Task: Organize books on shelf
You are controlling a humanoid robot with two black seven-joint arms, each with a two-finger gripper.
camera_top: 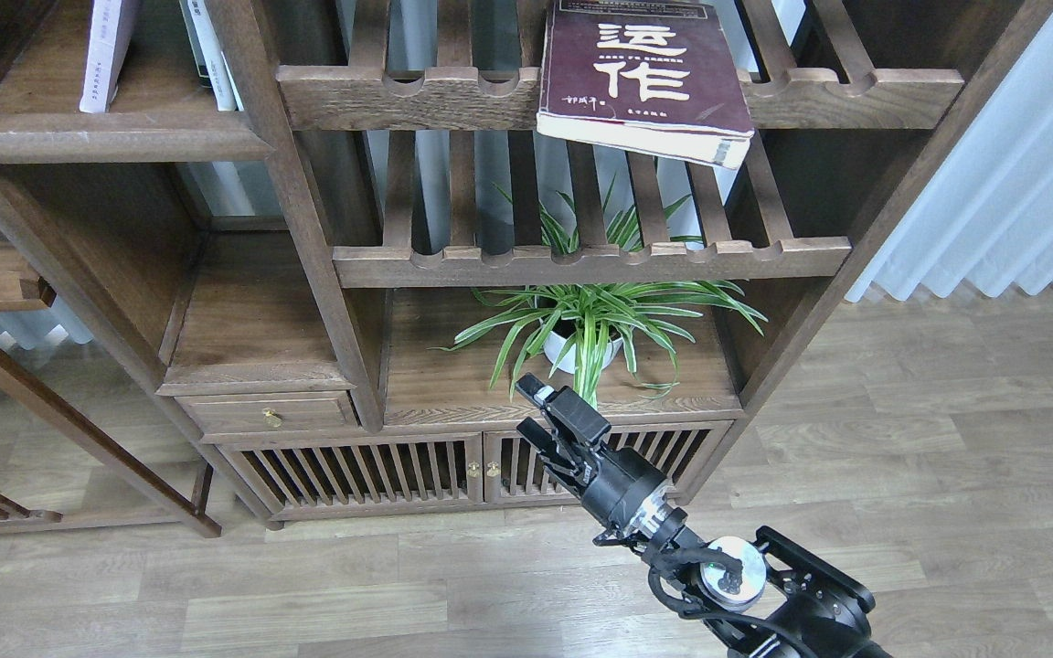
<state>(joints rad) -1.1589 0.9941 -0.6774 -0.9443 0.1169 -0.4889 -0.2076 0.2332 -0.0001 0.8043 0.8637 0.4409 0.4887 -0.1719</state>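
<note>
The thick dark maroon book (645, 73) with large white Chinese characters lies flat on the upper slatted rack, its lower right corner overhanging the front rail. The thin pale lavender-white book (106, 50) stands leaning on the solid dark-brown shelf (106, 142) at the top left. The red book is out of view. My right gripper (525, 404) is open and empty, low in front of the cabinet doors, far below the maroon book. My left gripper is not in view.
A potted spider plant (590, 324) sits on the lower board just behind my right gripper. Two more thin books (207, 55) stand by the upright post (298, 228). A second slatted rack (590, 260) lies below the maroon book. Pale curtains (1020, 164) hang at the right.
</note>
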